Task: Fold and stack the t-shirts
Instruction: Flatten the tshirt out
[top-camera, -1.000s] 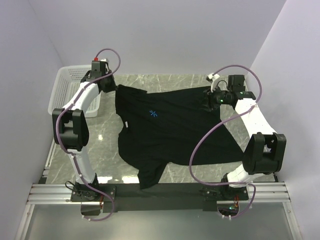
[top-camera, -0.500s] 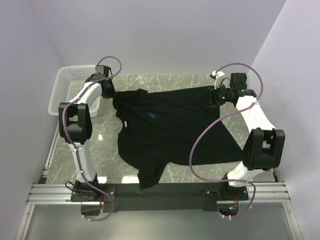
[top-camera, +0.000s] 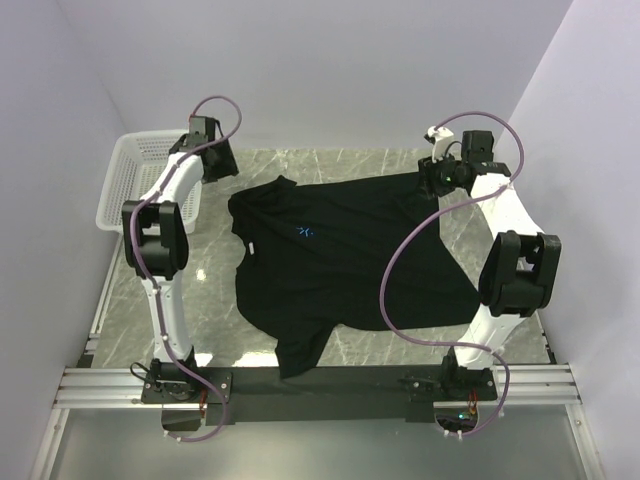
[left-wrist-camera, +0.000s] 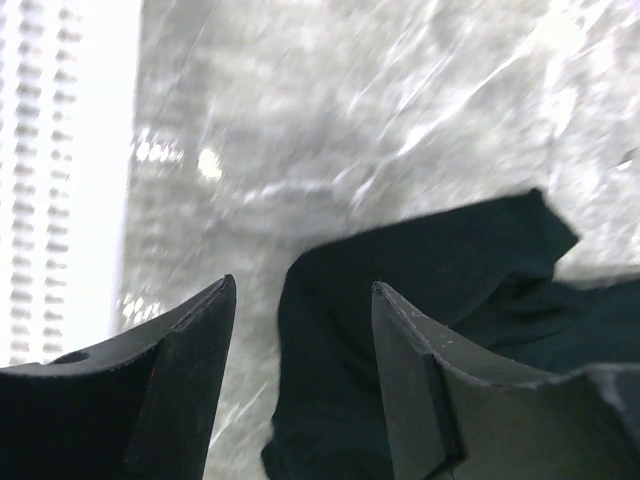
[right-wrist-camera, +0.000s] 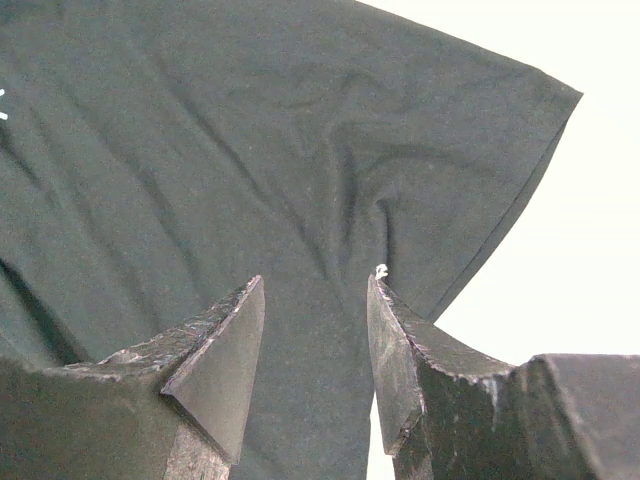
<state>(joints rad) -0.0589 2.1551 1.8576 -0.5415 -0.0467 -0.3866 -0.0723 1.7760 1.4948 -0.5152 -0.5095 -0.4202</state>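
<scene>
One black t-shirt (top-camera: 340, 255) with a small light-blue logo (top-camera: 307, 232) lies spread on the marble table, one sleeve hanging toward the near edge. My left gripper (top-camera: 217, 166) hovers open at the shirt's far-left corner. In the left wrist view, the left gripper (left-wrist-camera: 303, 285) has its jaws apart over the bunched sleeve (left-wrist-camera: 430, 270), gripping nothing. My right gripper (top-camera: 430, 180) is at the far-right hem corner. In the right wrist view, the right gripper (right-wrist-camera: 315, 282) stands open well above the flat cloth (right-wrist-camera: 250, 150), with nothing between its fingers.
A white mesh basket (top-camera: 130, 180) stands at the far left edge of the table, close to the left arm, and shows again as the basket (left-wrist-camera: 40, 150) in the left wrist view. Bare marble (top-camera: 200, 270) lies left of the shirt. Walls close in on three sides.
My left gripper has opened and let go of the shirt's far-left corner, which dropped onto the table, and the arm has drawn back. The right gripper has shifted slightly farther back.
</scene>
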